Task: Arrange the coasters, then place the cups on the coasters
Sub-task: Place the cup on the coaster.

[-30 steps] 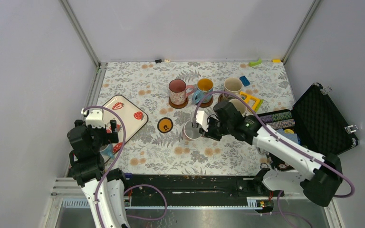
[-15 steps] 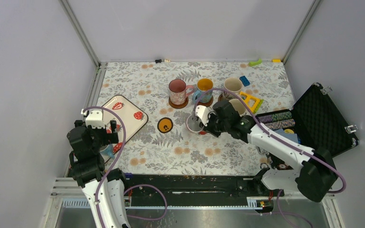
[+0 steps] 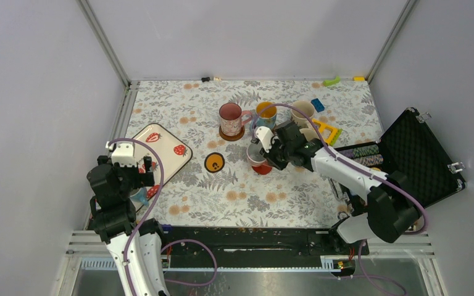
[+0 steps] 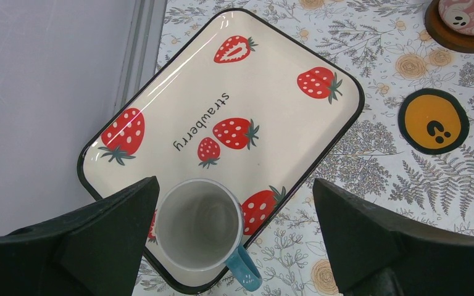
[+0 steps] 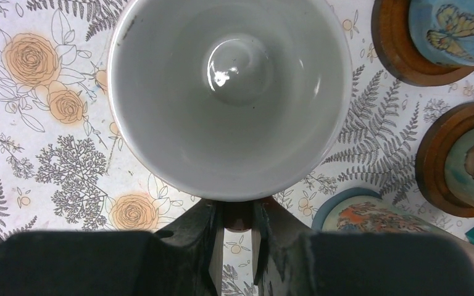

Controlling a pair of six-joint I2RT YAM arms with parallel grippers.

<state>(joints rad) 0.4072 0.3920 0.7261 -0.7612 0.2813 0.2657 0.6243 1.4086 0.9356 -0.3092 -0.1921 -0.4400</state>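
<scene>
Hovering left gripper (image 4: 234, 191), jaws spread wide, above blue-handled mug (image 4: 199, 223) on strawberry tray (image 4: 271, 80). Orange coaster (image 4: 433, 121) bare beside tray. Pink mug (image 3: 230, 117) on brown coaster (image 3: 230, 134). Right gripper (image 5: 237, 240) pinching handle of white cup (image 5: 229, 92), over red coaster (image 3: 261, 169); contact unclear.

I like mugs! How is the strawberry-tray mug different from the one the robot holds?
The tray mug stands free on the strawberry tray; the held mug is pinched by the right end effector. The tray mug's handle is blue, the held mug's dark. Both are empty.
</scene>
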